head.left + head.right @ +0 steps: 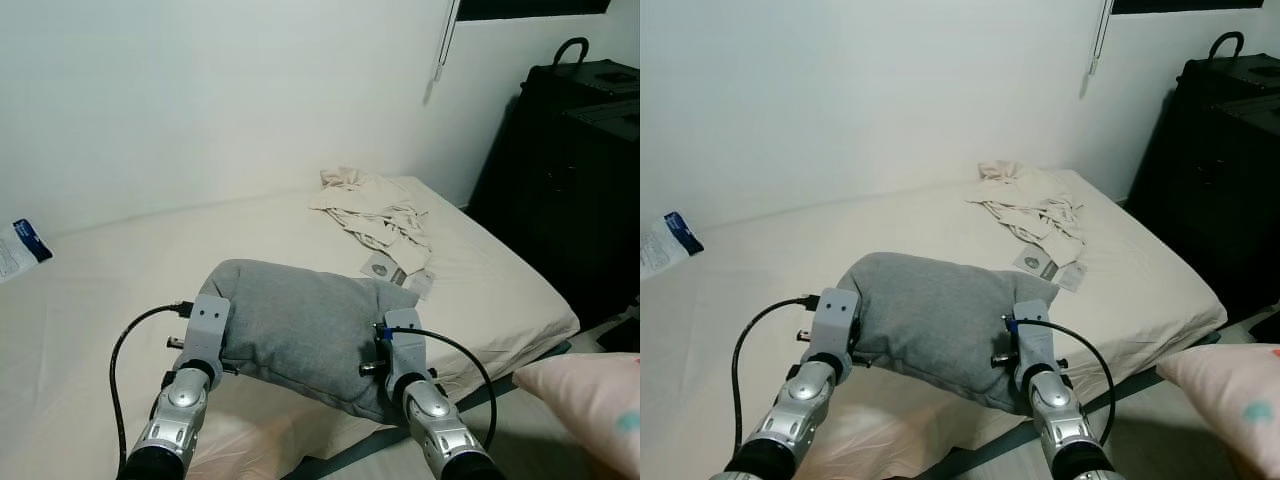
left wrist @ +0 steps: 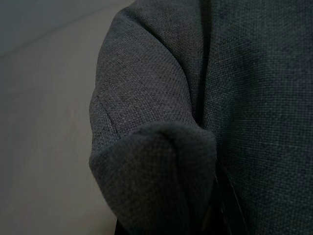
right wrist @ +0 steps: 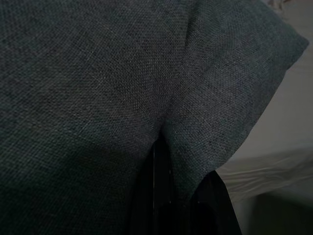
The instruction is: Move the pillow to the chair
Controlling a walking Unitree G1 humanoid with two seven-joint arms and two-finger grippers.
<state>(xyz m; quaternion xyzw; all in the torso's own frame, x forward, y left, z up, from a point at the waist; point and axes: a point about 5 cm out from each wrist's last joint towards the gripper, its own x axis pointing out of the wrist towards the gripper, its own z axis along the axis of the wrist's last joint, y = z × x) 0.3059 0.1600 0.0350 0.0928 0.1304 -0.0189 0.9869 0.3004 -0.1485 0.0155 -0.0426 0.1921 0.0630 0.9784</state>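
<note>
Eye views: grey pillow (image 1: 305,325) at lower centre, above the bed (image 1: 500,270), between both arms | left wrist: left gripper (image 2: 217,208) pinches a pillow fold | right wrist: right gripper (image 3: 164,196) clamps the pillow's fabric.

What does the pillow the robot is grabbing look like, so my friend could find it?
Look at the big cream bed against the white wall. At its near edge, between the robot's left hand and right hand, is a plump grey pillow. It is the only dark grey thing there; the crumpled cloth farther back is pale cream.
</note>
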